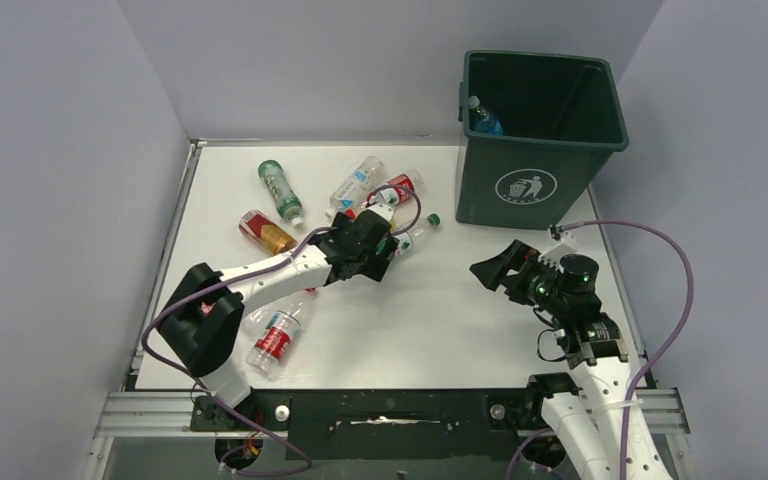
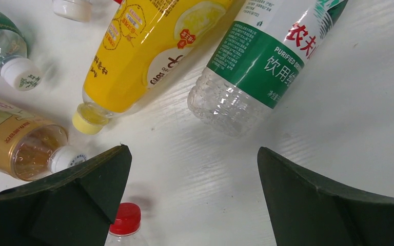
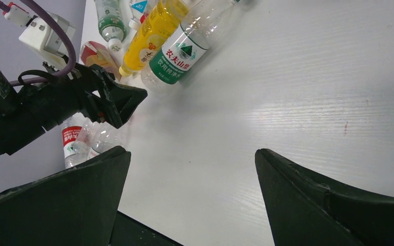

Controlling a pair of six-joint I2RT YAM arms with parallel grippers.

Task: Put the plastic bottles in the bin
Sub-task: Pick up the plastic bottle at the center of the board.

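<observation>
Top external view shows the dark green bin (image 1: 535,185) upright at the far right of the table (image 1: 460,330), mouth open so bottles can drop in. One blue-labelled bottle (image 1: 484,120) already lies inside. The right gripper (image 1: 495,268) hovers just in front of the bin, jaws spread and empty, probably waiting. The left gripper (image 1: 385,245), well left of the bin, hangs over the remaining plastic bottles (image 1: 280,190), likewise released, likely lining up a pick. Left wrist view adds what the overhead barely shows: a yellow bottle (image 2: 149,46) and a green-labelled water bottle (image 2: 256,56) lie side by side beyond the fingers (image 2: 82,195), with a red-capped bottle (image 2: 125,218) beside one finger.
</observation>
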